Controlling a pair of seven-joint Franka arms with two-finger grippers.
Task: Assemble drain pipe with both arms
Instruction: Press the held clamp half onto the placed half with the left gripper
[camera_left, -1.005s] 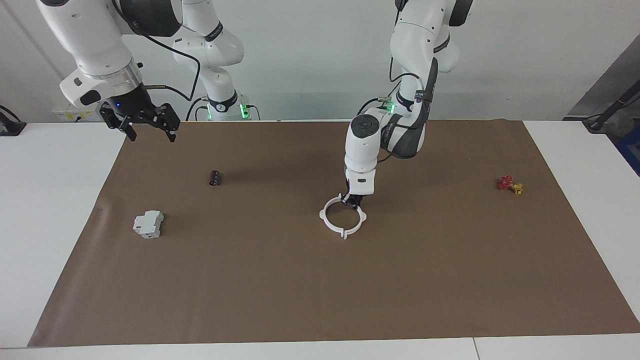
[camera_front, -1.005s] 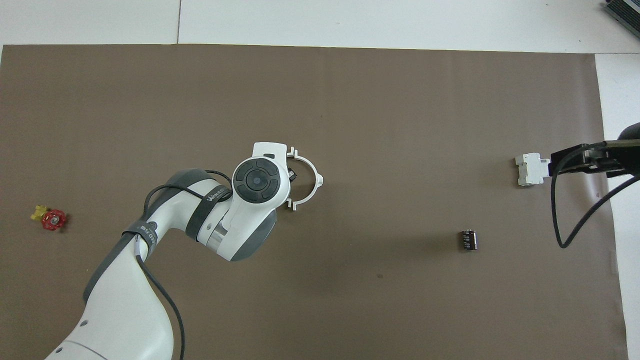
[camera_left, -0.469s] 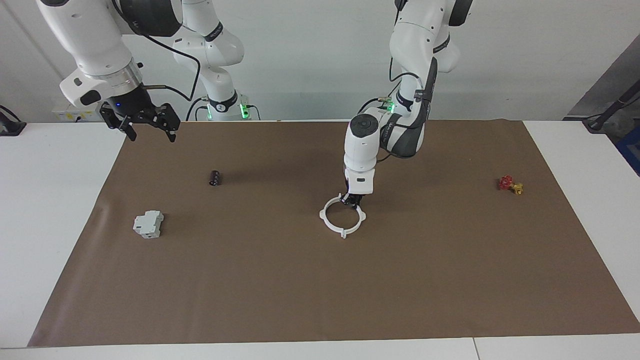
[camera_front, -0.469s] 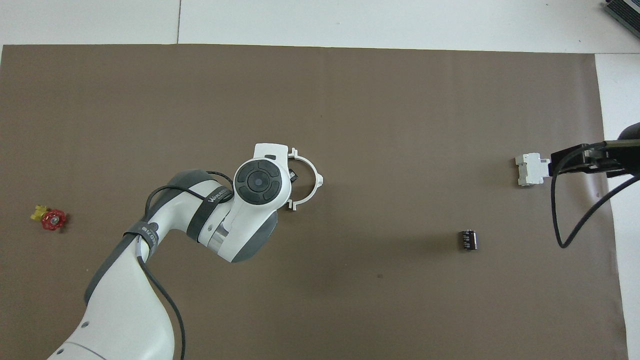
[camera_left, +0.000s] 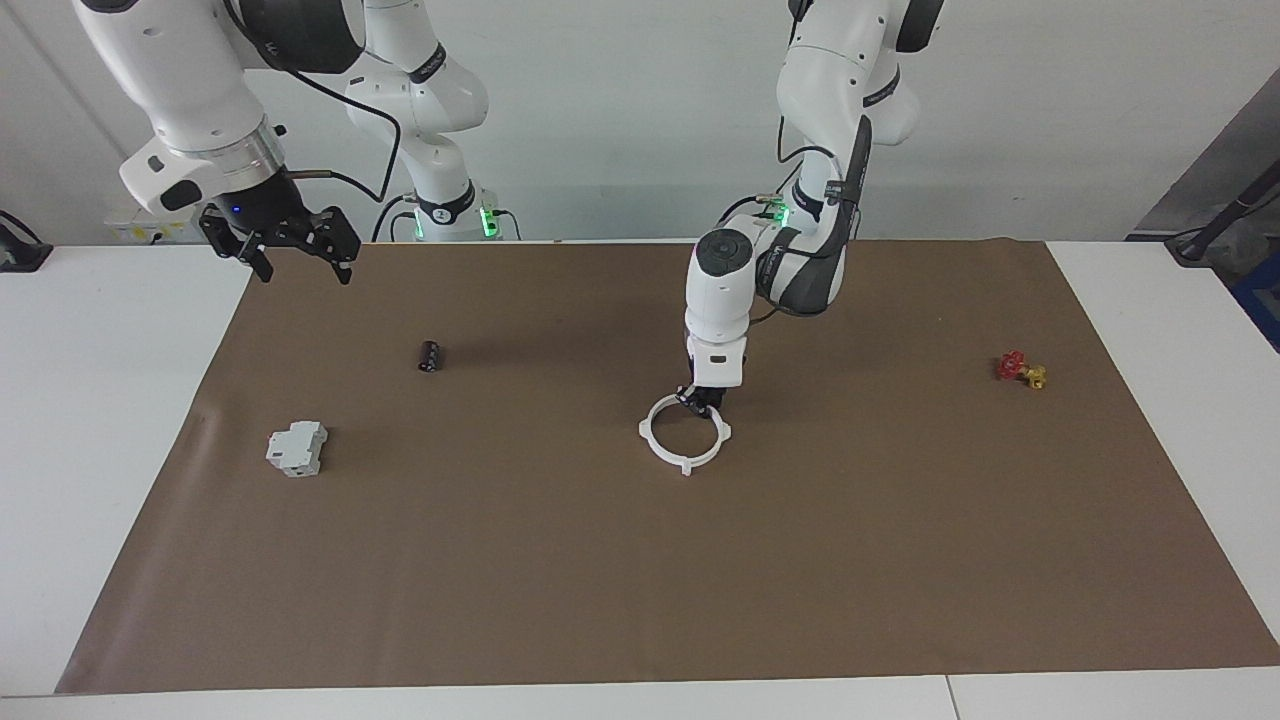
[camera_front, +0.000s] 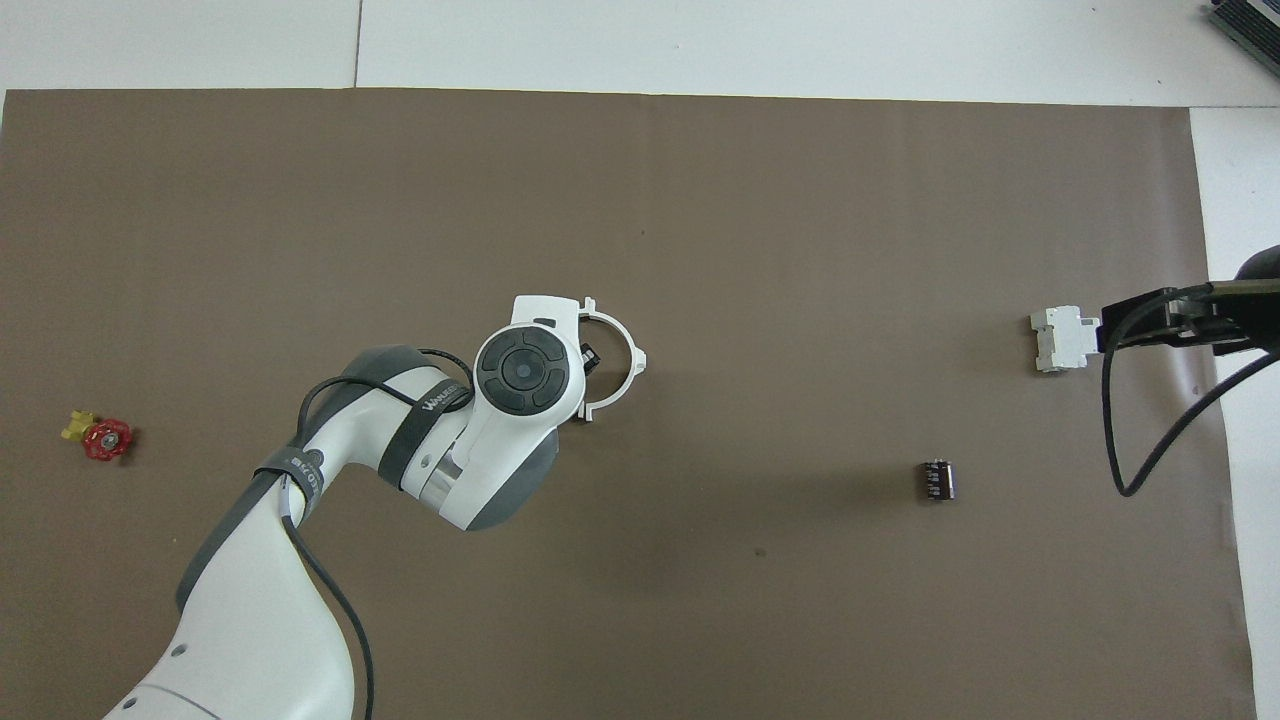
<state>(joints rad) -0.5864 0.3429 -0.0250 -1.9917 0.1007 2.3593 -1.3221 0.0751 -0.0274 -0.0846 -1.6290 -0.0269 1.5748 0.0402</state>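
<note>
Facing view first: my left hand (camera_left: 701, 400) is down at the drain pipe (camera_left: 686, 432), at the part of the ring nearest to us robots, near the middle of the brown mat (camera_left: 640, 560) that covers the bench (camera_left: 100, 400). The pipe reads as one white ring with four small tabs, lying flat on the mat. Whether my left fingers are pinched on the rim or merely at it, I cannot tell (my own wrist housing crowds them). My right hand (camera_left: 300, 262) hangs in the air over the mat's corner at the right arm's end, fingers spread apart and holding nothing. I count three other things on the mat: one grey-white boxy block (camera_left: 296, 448) and one small dark cylinder (camera_left: 429, 356), both toward the right arm's end, the cylinder nearer to us than the block, and one red-and-yellow valve piece (camera_left: 1021, 369) toward the left arm's end, well apart from the ring.

Overhead view: my left arm's wrist covers about half of the drain pipe (camera_front: 618, 350), and only a dark bit of my left hand (camera_front: 587, 354) shows inside the ring. My right hand (camera_front: 1150, 322) overlaps the edge of the block (camera_front: 1060, 338) here. The cylinder (camera_front: 936, 479) and the valve piece (camera_front: 98, 436) each lie alone on the mat (camera_front: 700, 200).
</note>
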